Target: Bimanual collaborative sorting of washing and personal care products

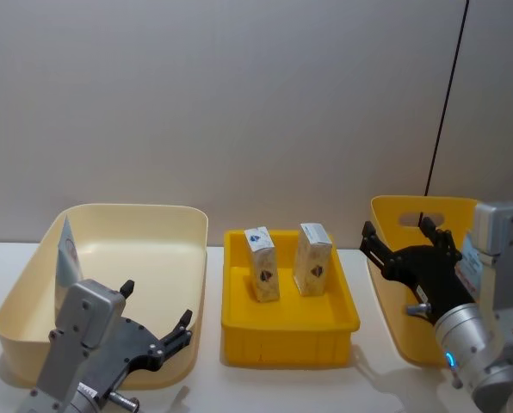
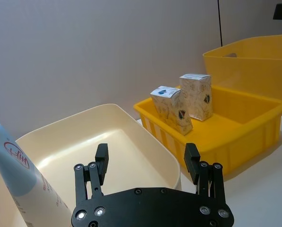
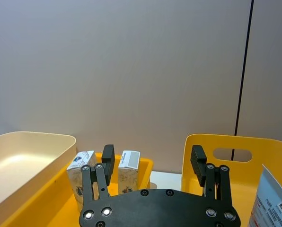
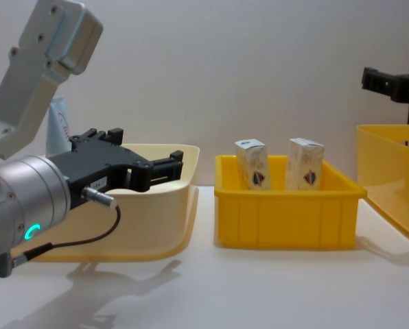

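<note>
Head view: I've got two boxy printed cartons (image 1: 262, 262) upright in the glossy yellow crate (image 1: 289, 331), a smooth tube (image 1: 67, 249) leaning in the rounded cream bin (image 1: 110, 217); left gripper (image 1: 157, 320) and right gripper (image 1: 398, 236) both spread empty.

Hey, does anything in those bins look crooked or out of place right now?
One thing: in the small yellow plastic bin, the left white floral-print carton leans tilted, while the carton beside it stands upright. Nothing looks spilled or damaged.
</note>
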